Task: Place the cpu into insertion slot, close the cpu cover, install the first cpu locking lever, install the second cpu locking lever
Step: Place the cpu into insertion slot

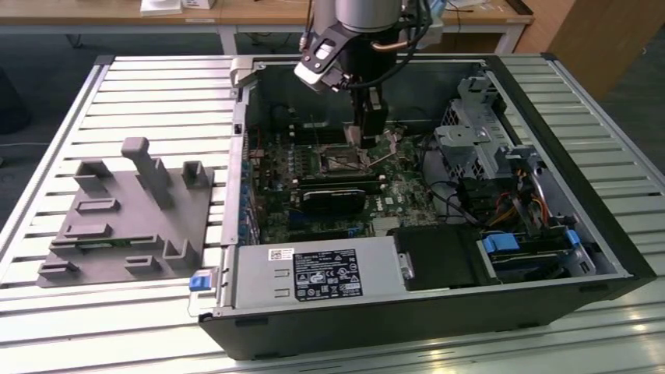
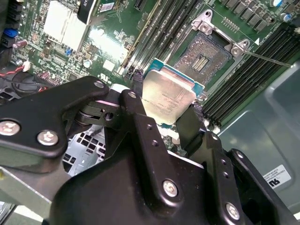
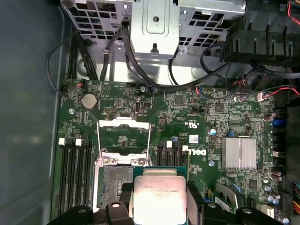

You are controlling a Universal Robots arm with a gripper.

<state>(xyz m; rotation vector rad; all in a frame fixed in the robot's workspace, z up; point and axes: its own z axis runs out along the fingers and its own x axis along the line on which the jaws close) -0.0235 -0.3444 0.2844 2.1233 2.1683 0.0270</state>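
My gripper (image 2: pixel 165 101) is shut on the cpu (image 2: pixel 171 91), a pale metal-faced square chip clamped at two opposite edges by the black fingers (image 2: pixel 137 86). In the exterior view the gripper (image 1: pixel 364 139) hangs inside the open computer case, just above the motherboard. The insertion slot (image 2: pixel 204 56) lies open and bare just beyond the chip, and the chip (image 3: pixel 159 194) sits beside and partly over the slot (image 3: pixel 115 180). The cpu cover (image 3: pixel 123 123) stands flipped open on the slot's far side. A thin lever rod (image 2: pixel 267 58) sticks out past the slot's corner.
Black memory slots (image 3: pixel 75 173) flank the socket on both sides. A silver heatsink (image 3: pixel 239 153) and a drive cage (image 1: pixel 478 132) with cables stand nearby. A grey fixture (image 1: pixel 124 210) sits on the slatted table at the exterior view's left, and the power supply (image 1: pixel 311 276) lies at the case front.
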